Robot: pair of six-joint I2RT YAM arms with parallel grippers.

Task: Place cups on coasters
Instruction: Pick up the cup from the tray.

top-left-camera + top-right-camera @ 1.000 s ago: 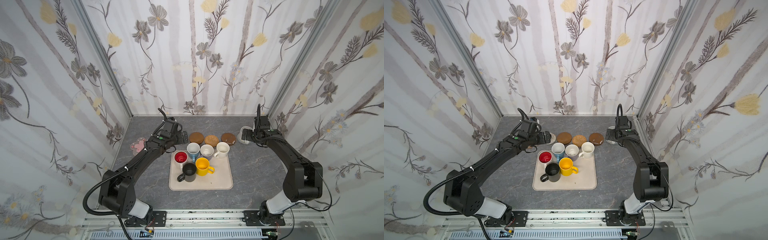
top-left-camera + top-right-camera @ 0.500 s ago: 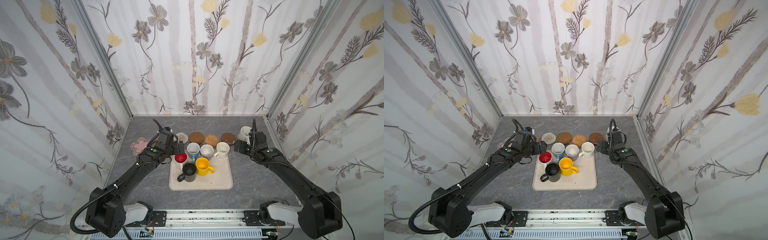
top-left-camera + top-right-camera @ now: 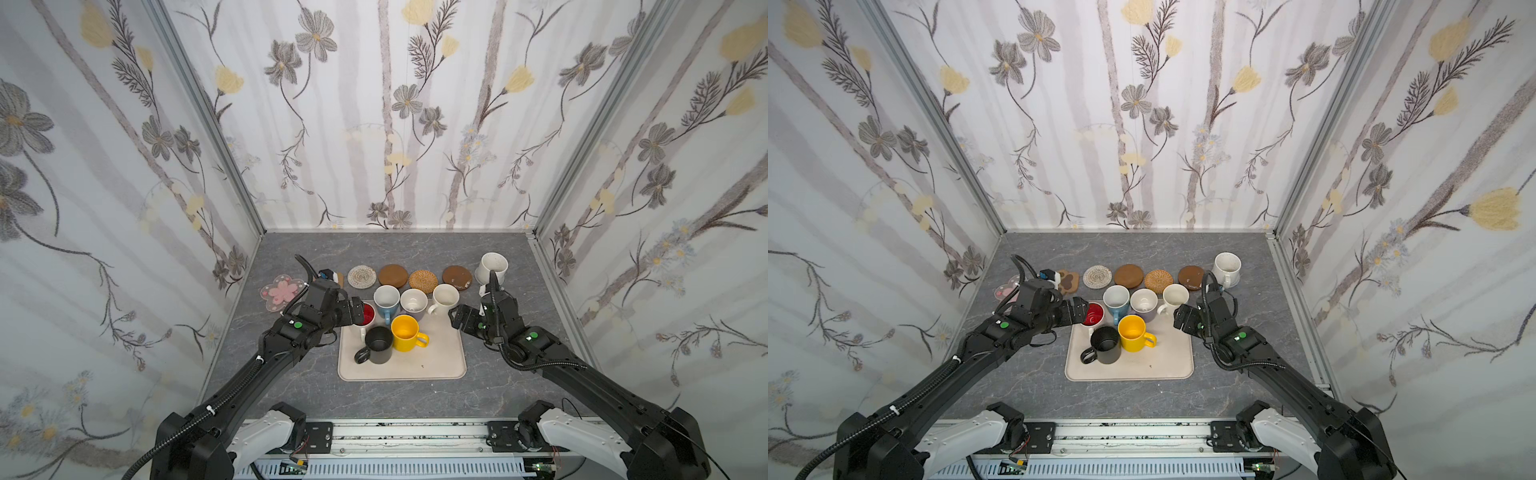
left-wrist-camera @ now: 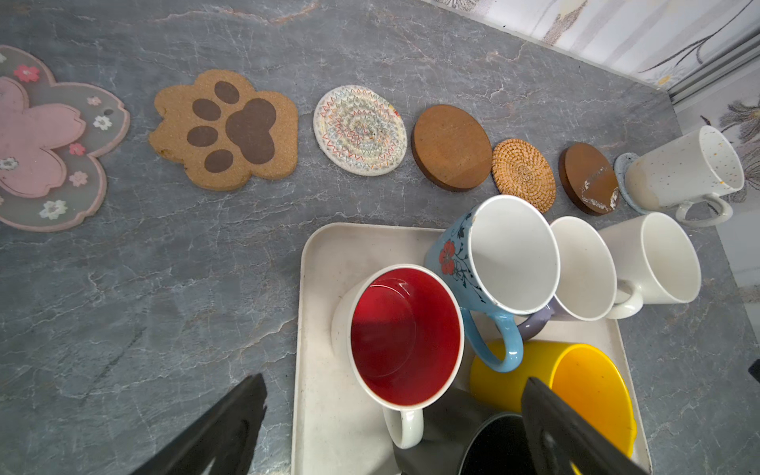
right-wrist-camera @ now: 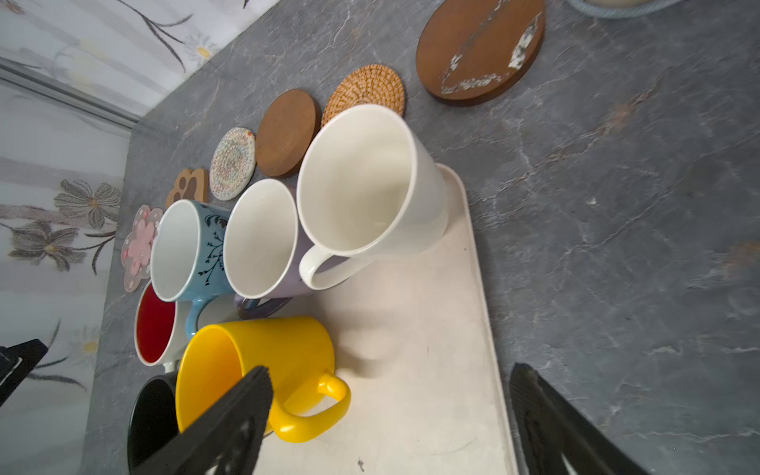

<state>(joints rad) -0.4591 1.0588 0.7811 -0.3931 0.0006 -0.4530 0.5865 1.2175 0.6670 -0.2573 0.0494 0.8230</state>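
Six cups stand on the beige tray [image 3: 436,361]: white with red inside [image 3: 367,313], light blue [image 3: 386,297], lavender [image 3: 414,300], cream-white [image 3: 445,295], yellow [image 3: 405,330] and black [image 3: 378,338]. A speckled cream cup [image 3: 492,266] sits on the grey knitted coaster [image 4: 623,172]. The other coasters lie bare in a row: pink blossom [image 3: 282,291], brown paw [image 3: 1068,280], whitish woven [image 3: 361,276], wooden disc [image 3: 394,274], rattan [image 3: 424,279], glossy brown [image 3: 456,277]. My left gripper [image 3: 359,316] hangs open over the red-lined cup [image 4: 405,337]. My right gripper [image 3: 455,322] is open and empty at the tray's right edge.
Patterned walls close in the grey stone table [image 3: 291,374] on three sides. The cups on the tray stand tightly together, handles touching neighbours. Bare table lies in front of the tray and on both sides of it.
My right gripper left the speckled cup on the grey coaster and drew back to the tray's right edge. My left gripper moved from the coaster row to above the red-lined cup.
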